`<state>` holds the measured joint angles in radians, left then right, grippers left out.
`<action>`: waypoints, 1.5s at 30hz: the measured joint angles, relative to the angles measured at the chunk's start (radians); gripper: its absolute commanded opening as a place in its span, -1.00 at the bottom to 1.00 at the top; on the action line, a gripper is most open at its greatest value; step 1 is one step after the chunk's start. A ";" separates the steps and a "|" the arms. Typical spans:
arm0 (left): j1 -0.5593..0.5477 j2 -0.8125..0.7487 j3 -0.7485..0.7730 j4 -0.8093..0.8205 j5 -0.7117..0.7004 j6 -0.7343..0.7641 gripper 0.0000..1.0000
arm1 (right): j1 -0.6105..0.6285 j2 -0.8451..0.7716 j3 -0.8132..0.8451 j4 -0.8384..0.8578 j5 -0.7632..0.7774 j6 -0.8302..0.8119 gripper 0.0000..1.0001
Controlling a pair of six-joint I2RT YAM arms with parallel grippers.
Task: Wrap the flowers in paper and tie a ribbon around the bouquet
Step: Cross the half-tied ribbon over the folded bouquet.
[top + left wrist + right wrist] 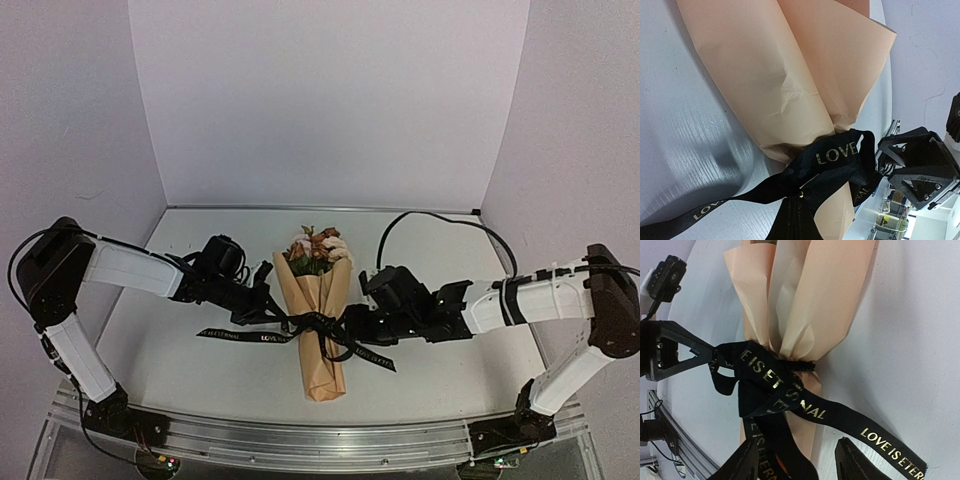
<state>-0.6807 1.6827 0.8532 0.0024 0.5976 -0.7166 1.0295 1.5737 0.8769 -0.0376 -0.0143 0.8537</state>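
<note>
Ribbon (865, 435) tied round bouquet (830, 300), printed in gold: "LOVE IS ETERNAL".

The bouquet (322, 335) lies on the tabletop (200, 385) between the arms, flowers (318, 248) toward the back wall, narrow paper (323, 378) tip toward the near edge. The ribbon (232, 334) is tied in a bow round its middle, tails trailing both ways. The left gripper (270, 303) and right gripper (355, 322) flank the bow; their jaws are hard to make out.

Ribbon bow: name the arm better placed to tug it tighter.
Left, probably. The left end effector is shut on a ribbon loop beside the bouquet; the right end effector is open, holding nothing.
</note>
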 measured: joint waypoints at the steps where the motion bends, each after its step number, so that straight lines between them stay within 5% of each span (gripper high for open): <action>1: 0.000 0.001 0.000 0.000 0.000 0.000 -0.99 | 0.008 -0.004 0.000 -0.003 0.004 0.005 0.20; 8: 0.000 0.002 0.000 0.000 0.000 0.000 -0.99 | 0.058 -0.011 -0.009 -0.055 0.066 0.046 0.33; 13: 0.000 0.002 0.000 -0.001 -0.001 0.000 -1.00 | 0.108 -0.011 -0.009 -0.102 0.104 0.060 0.22; 20: 0.000 0.002 0.000 -0.001 -0.008 0.000 -1.00 | 0.123 0.029 0.005 -0.117 0.124 0.103 -0.28; 27: 0.004 -0.005 -0.006 -0.001 -0.037 0.000 -1.00 | 0.121 0.068 0.020 -0.125 0.129 0.128 -1.00; 45: 0.134 -0.107 -0.085 -0.002 -0.076 0.028 -1.00 | 0.017 0.076 0.152 -0.368 0.295 -0.015 -1.00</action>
<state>-0.5471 1.5757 0.7677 0.0009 0.5214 -0.6882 1.0465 1.6497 1.0288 -0.4059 0.2805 0.8388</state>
